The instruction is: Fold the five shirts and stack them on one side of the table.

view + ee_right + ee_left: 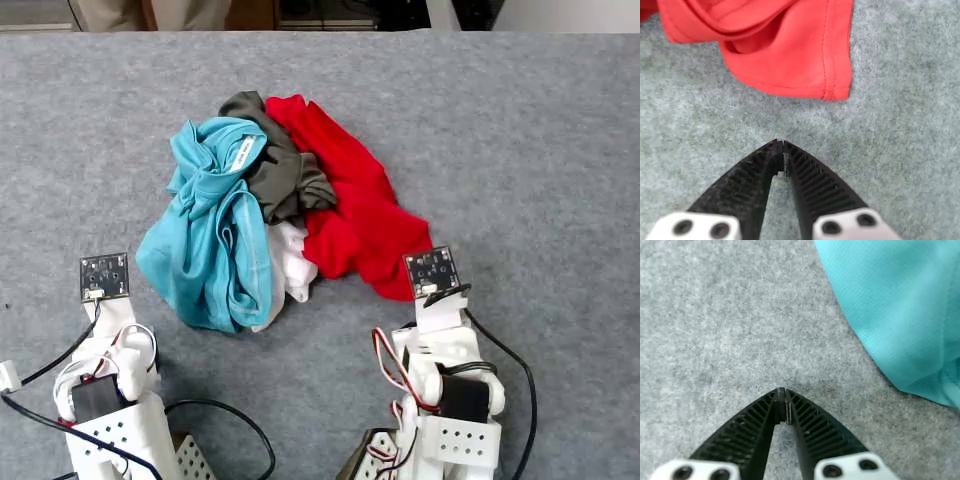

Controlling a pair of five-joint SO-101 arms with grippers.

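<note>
A heap of shirts lies mid-table in the high view: a turquoise shirt (pixel 212 225) on the left, a dark grey one (pixel 280 165) on top, a red one (pixel 350 200) on the right, and a white one (pixel 290 258) poking out below. My left gripper (pixel 781 392) is shut over bare felt, just short of the turquoise shirt's edge (pixel 900 315). My right gripper (pixel 779 146) is also shut, with nothing in it, a little short of the red shirt's hem (pixel 790 55). Both arms sit at the near edge, the left (pixel 105 340) and the right (pixel 440 340).
Grey felt (pixel 540 150) covers the table, with open room to the left, right and far side of the heap. Cables (pixel 220 415) trail between the arm bases at the near edge.
</note>
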